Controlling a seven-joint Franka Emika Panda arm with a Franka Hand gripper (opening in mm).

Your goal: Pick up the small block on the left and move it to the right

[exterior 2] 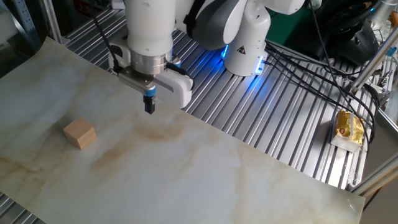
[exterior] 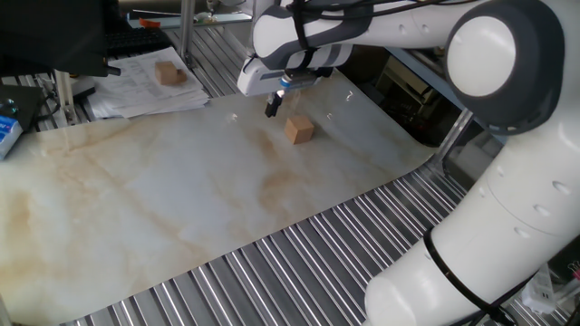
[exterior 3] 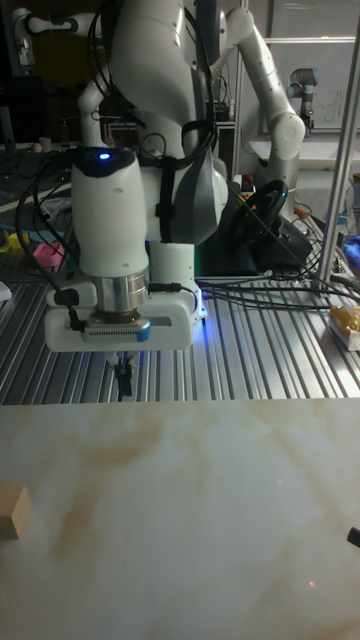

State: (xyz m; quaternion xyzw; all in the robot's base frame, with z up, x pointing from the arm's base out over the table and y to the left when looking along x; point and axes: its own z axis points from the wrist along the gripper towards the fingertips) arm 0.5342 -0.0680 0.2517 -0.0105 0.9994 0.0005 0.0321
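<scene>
One fixed view puts the gripper (exterior: 270,108) just at ten o'clock of the small block (exterior: 299,129), close to it but not touching, with your arm's white wrist reaching in from the upper right. The dark fingers hang together as one narrow tip, pressed shut with nothing between them. The small block sits flat on the marbled tabletop (exterior: 163,208), toward its far edge. At ten o'clock, well apart from the gripper, you can see a second tan block (exterior: 167,72) resting on a spread of papers (exterior: 145,91) off the marbled surface.

From the other fixed view, the small block (exterior 2: 79,134) lies at about eight o'clock of the gripper (exterior 2: 149,107), well clear of it, near the left edge of the tabletop (exterior 2: 205,174). The fingertips point straight down over the marbled surface near its far edge; they do not touch it. A blue light glows on the robot base (exterior 2: 245,50) behind.

In the tall fixed view, the gripper (exterior 3: 123,381) hangs at the far edge of the tabletop (exterior 3: 200,520), and the small block (exterior 3: 12,512) is cut off by the left border at seven o'clock.
</scene>
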